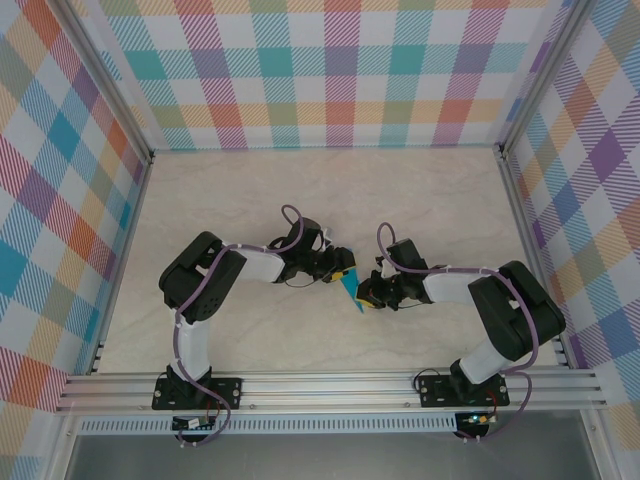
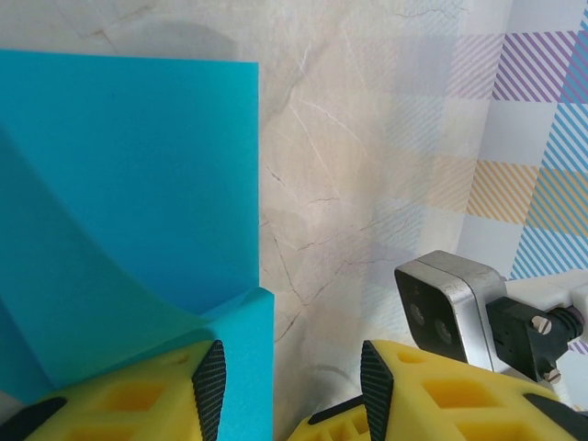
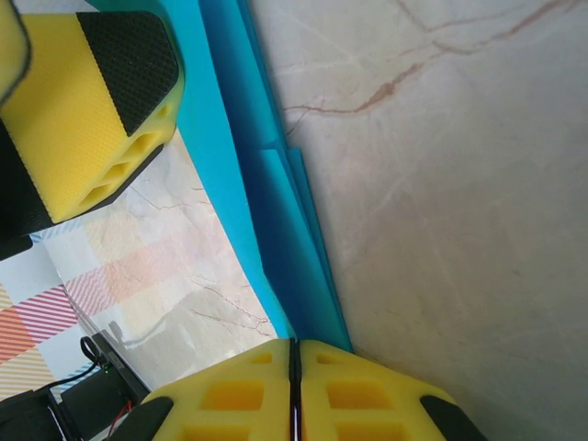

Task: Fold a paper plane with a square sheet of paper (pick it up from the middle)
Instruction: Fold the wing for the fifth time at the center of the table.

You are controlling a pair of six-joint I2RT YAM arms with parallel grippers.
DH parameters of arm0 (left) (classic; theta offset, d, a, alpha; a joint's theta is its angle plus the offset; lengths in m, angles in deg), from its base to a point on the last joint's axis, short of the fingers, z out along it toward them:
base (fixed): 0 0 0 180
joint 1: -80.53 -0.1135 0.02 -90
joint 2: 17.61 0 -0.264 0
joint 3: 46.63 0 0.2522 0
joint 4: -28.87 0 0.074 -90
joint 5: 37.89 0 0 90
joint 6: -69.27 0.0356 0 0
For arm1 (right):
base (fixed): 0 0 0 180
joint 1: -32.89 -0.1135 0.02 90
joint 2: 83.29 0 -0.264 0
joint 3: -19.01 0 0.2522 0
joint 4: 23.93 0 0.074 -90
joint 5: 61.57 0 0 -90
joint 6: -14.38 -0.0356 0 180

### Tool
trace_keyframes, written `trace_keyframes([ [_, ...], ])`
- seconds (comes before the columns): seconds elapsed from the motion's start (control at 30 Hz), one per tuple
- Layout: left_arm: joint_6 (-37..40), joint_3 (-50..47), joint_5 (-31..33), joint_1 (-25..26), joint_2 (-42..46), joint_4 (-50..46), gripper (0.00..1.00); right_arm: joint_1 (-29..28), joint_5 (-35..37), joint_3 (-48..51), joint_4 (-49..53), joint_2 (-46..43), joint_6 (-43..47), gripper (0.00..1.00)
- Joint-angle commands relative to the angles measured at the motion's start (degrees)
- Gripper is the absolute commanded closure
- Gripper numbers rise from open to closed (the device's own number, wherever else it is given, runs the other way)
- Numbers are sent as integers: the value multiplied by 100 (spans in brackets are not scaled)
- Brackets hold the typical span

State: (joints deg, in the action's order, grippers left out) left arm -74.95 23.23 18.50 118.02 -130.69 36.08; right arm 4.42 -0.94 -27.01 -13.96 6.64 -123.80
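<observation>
1. Two robot arms meet over the middle of a pale marbled tabletop (image 1: 250, 200), gripper tips close together and a folded teal paper (image 1: 350, 290) between them.
2. The right gripper (image 3: 294, 356) is pressed fully together, its yellow fingers meeting in a thin seam. The near end of the paper's folded strip runs into that seam, so the paper is pinched there.
3. The left gripper (image 2: 292, 372) stands partly open, with bare tabletop showing in the gap between its black pads (image 2: 209, 386). Nothing is clamped between them.
4. In the left wrist view the paper spreads across the left side. A curved layer runs behind the left-hand finger, and a small flap lies just beside that finger's pad, inside the gap.
5. From above, the paper reads as a narrow wedge with its point toward the near edge, just left of the right gripper.
6. In the right wrist view one finger (image 3: 92, 101) of the left gripper hangs just beside the paper's edge. Whether it touches cannot be told, nor whether the paper rests on the tabletop.
7. The right wrist's grey camera (image 2: 450, 308) shows near the left gripper. Plaid walls (image 1: 330, 70) close the tabletop on the left, far and right sides.
</observation>
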Motion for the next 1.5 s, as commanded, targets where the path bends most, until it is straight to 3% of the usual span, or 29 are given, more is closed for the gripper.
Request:
trace_keyframes([
  [0.0,66,25,38,65,-207,-251,54,16,35,73,20,-88,-14,90],
  [0.5,76,58,12,65,-197,-251,54,-123,136,-156,809,-472,852,74],
  [1.47,52,72,-12,74,-206,-243,55,-310,495,-635,1224,-269,1083,76],
])
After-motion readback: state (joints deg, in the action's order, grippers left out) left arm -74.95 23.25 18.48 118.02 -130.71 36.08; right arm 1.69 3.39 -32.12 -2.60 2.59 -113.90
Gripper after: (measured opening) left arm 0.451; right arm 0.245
